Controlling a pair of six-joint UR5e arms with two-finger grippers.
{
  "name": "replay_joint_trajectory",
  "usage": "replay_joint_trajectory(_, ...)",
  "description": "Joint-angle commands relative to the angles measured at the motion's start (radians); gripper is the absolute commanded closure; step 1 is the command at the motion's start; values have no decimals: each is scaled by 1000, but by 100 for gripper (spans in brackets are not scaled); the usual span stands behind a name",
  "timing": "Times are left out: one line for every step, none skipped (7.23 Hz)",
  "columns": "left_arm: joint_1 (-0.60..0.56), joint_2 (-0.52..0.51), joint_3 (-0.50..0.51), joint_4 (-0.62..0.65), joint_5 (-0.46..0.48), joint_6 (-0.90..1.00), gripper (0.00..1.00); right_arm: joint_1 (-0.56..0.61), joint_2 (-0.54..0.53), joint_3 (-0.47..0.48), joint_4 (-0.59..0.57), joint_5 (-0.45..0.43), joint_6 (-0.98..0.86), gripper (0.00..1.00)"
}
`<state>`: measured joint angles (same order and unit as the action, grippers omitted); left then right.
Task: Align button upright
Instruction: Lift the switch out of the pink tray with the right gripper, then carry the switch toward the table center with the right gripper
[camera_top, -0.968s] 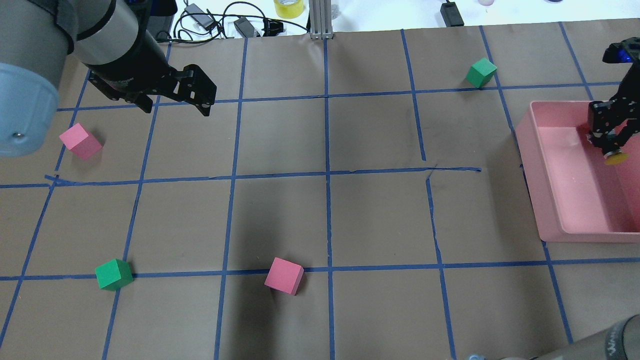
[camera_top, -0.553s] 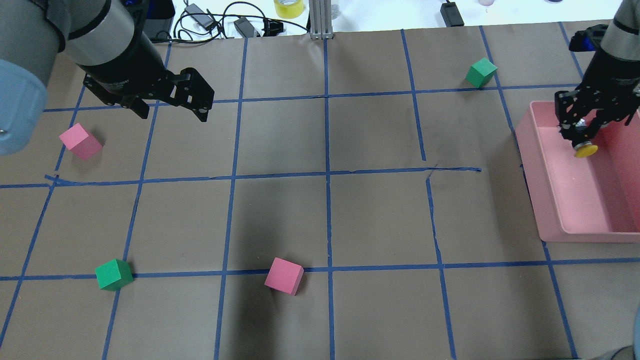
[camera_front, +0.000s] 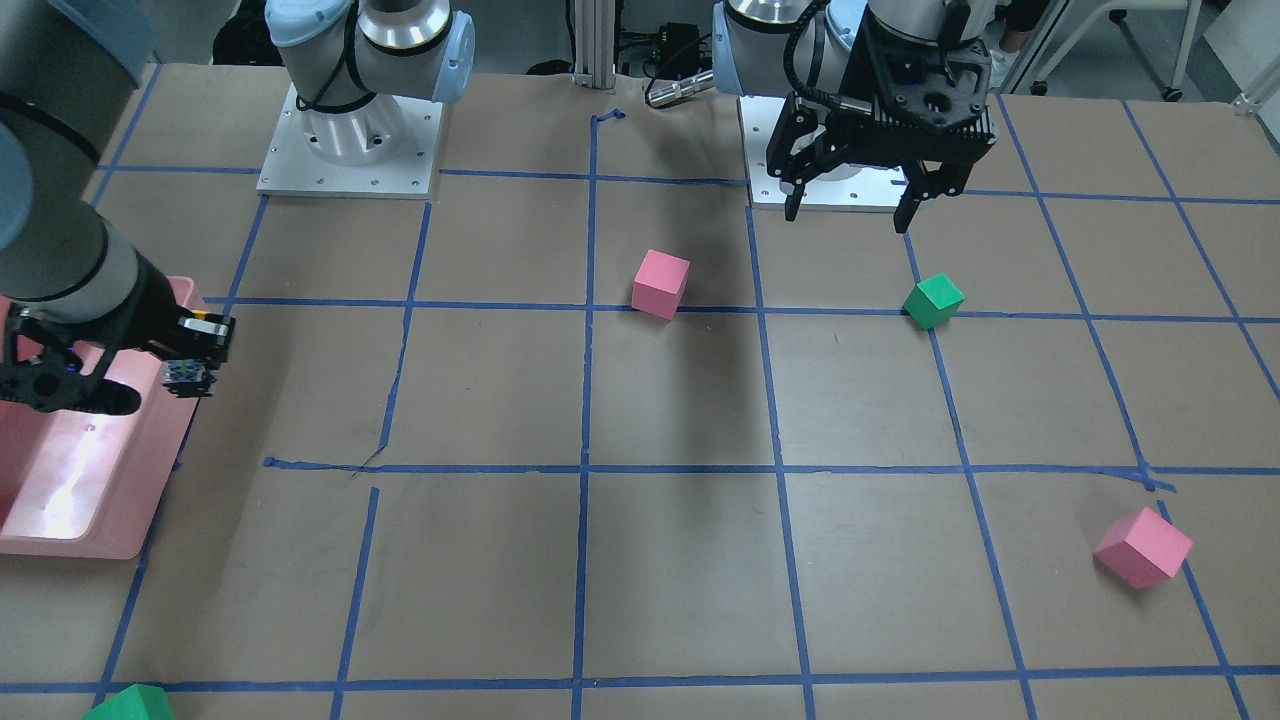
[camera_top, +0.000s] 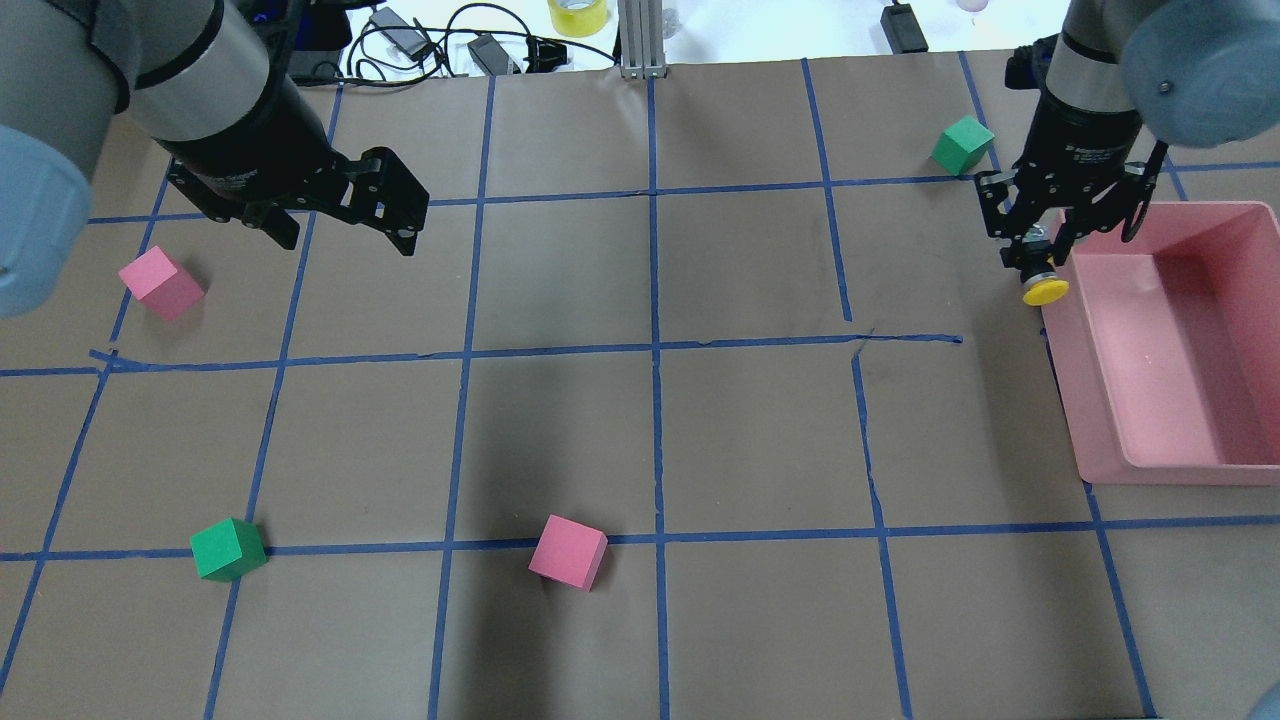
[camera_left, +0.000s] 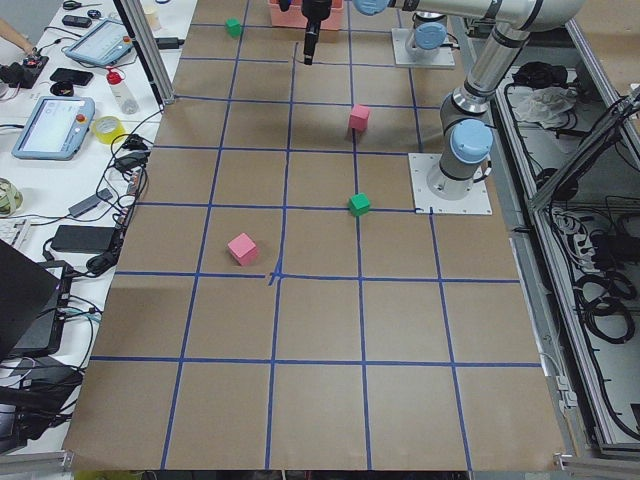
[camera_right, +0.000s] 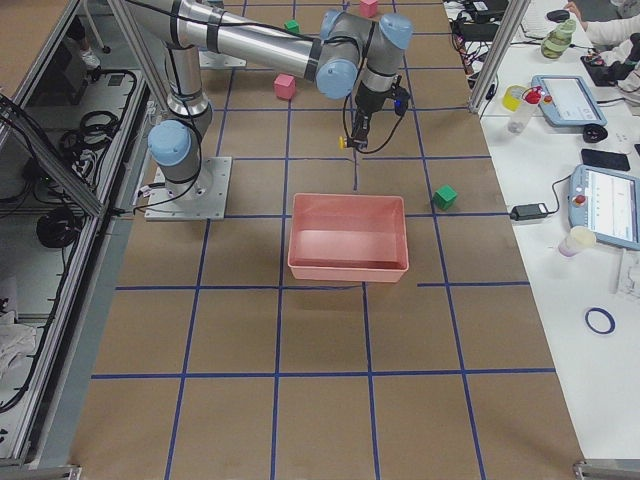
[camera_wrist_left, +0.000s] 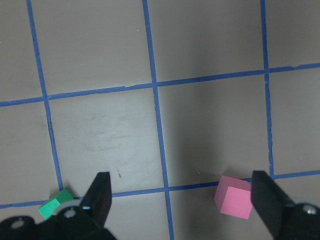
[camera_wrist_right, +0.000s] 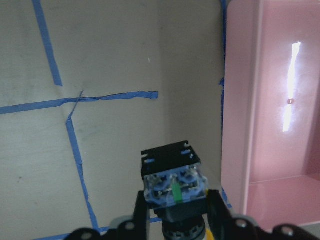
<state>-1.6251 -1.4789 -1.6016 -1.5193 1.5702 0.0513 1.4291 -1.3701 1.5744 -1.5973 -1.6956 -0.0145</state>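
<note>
My right gripper (camera_top: 1036, 262) is shut on the button, held above the table just left of the pink bin's (camera_top: 1100, 430) far-left corner. The button's yellow cap (camera_top: 1045, 291) sticks out on the side nearer the robot. Its grey contact block (camera_wrist_right: 175, 186) faces the wrist camera, between the fingers (camera_wrist_right: 141, 212). It also shows in the front-facing view (camera_front: 187, 375). My left gripper (camera_top: 345, 232) is open and empty, hovering over the table's far left; its fingers (camera_wrist_left: 100, 195) frame bare paper.
Pink cubes (camera_top: 160, 282) (camera_top: 568, 552) and green cubes (camera_top: 963, 145) (camera_top: 228, 549) lie scattered on the brown taped table. The green cube at far right sits close behind my right gripper. The pink bin (camera_front: 90, 545) looks empty inside.
My right gripper has carried the button leftward out of the pink bin to over the table beside its left wall. The left gripper has barely shifted.
</note>
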Motion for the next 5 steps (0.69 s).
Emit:
replay_joint_trajectory(1, 2, -3, 2, -1, 1, 0, 45, -1, 1, -3, 40, 51, 100)
replay_joint_trajectory(1, 0, -3, 2, -1, 1, 0, 65, 2, 1, -4, 53, 80, 100)
replay_joint_trajectory(1, 2, -3, 2, -1, 1, 0, 118, 9, -1, -16, 57, 153, 100)
replay_joint_trajectory(1, 2, -3, 2, -1, 1, 0, 154, 19, 1, -45, 59, 162, 100)
replay_joint_trajectory(1, 2, -3, 2, -1, 1, 0, 169, 28, 1, -47, 83, 171, 100)
